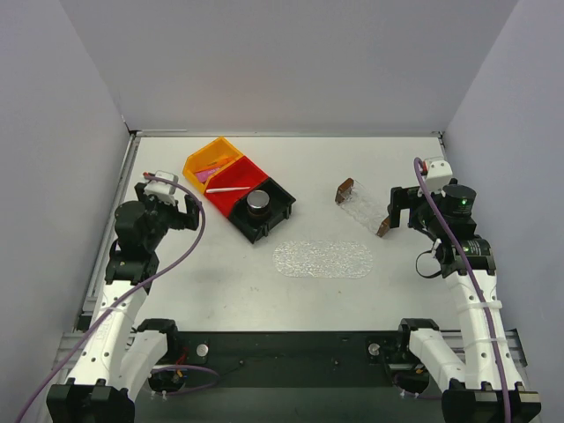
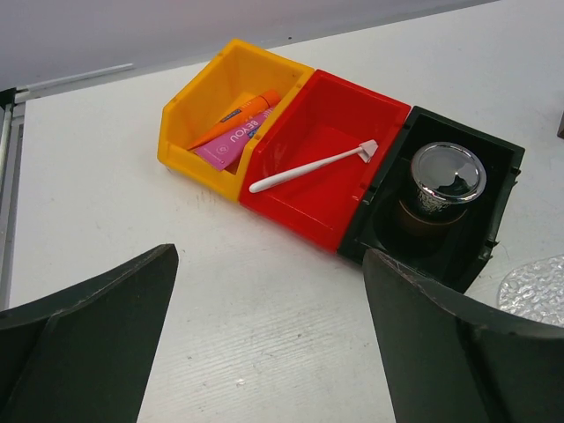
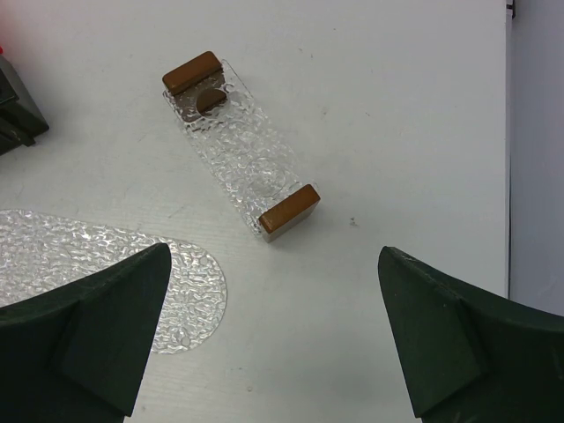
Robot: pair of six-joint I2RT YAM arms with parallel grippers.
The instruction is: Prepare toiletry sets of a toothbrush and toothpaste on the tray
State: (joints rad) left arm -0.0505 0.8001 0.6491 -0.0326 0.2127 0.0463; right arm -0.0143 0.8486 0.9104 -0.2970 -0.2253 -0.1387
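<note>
My left fingers (image 2: 88, 344) and right fingers (image 3: 79, 335) stood open, empty; first pick, I judged, meant reaching the toothbrush (image 2: 313, 167) in the red bin (image 2: 339, 115).

From the tray (image 1: 322, 259), the three-bin row (image 2: 295, 220) lies at 10 o'clock, with the toothpaste (image 2: 236, 132) in the far bin, the toothbrush (image 2: 308, 167) in the middle and a jar (image 2: 447, 181) in the near, and the rack (image 1: 363, 207) lies at 1 o'clock.

Abutting: orange bin (image 2: 220, 77), red bin (image 2: 328, 125), black bin (image 2: 441, 253); clear rack (image 3: 238, 152) apart.
</note>
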